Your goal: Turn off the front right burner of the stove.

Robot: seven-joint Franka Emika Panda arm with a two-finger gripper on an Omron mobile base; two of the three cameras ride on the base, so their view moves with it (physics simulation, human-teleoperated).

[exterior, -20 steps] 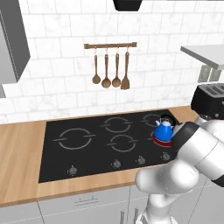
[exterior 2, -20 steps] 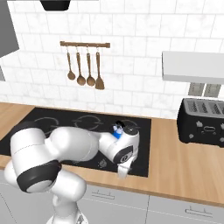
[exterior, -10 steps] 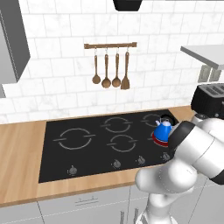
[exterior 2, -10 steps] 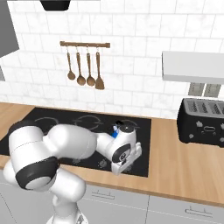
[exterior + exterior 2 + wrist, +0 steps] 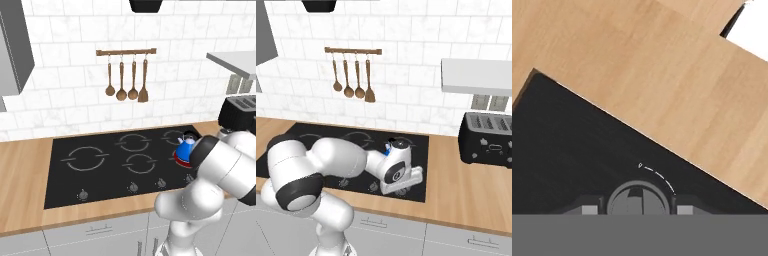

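Silver knob (image 5: 638, 200) sat dead centre between our fingertips (image 5: 589, 209), pincer (image 5: 637, 210) spread just wider than it, not yet gripping, burner (image 5: 183, 158) glowing red.

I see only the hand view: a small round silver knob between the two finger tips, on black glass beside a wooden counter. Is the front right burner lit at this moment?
Observer: Yes. In the left base view the front right burner glows red on the flat black glass stove.
Operator: Does something stand on it?
Observer: A round blue kettle with a dark handle sits on that ring.
Operator: Where is the gripper along the stove?
Observer: In the right base view the gripper is low over the stove's front edge, near its right end.
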